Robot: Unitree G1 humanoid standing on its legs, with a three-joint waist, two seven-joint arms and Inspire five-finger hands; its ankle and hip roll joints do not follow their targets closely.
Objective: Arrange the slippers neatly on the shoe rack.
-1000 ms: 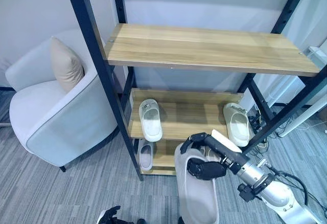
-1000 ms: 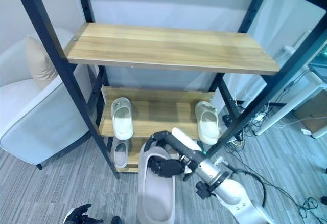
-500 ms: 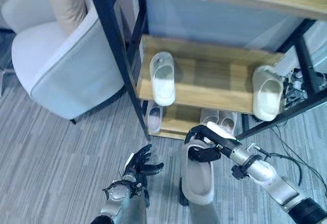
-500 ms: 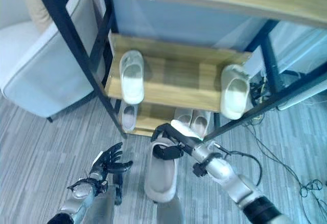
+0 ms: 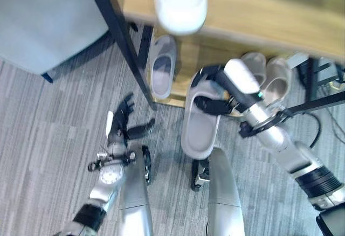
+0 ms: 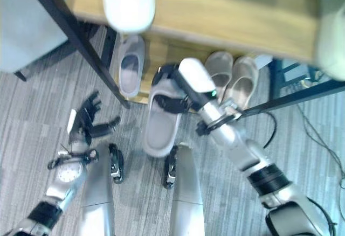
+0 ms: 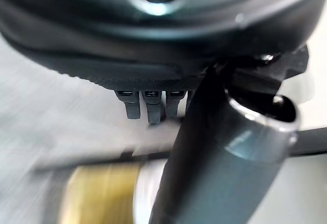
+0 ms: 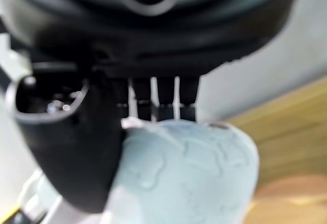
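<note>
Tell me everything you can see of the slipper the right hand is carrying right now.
The grey slipper is a slide with a raised wavy pattern, a foam-like look, a broad strap over the front and an open heel. The right hand is curled round its strap end, thumb and fingers pinching it. It hangs off the floor, sole down, strap end toward the shoe rack and heel toward the robot, just in front of the bottom shelf. It sits between a single grey slipper and a beige pair.

Grey striped carpet [image 5: 48, 117] underfoot; pale armchair [image 5: 48, 15] w/ dark leg, upper left, beside rack.
</note>
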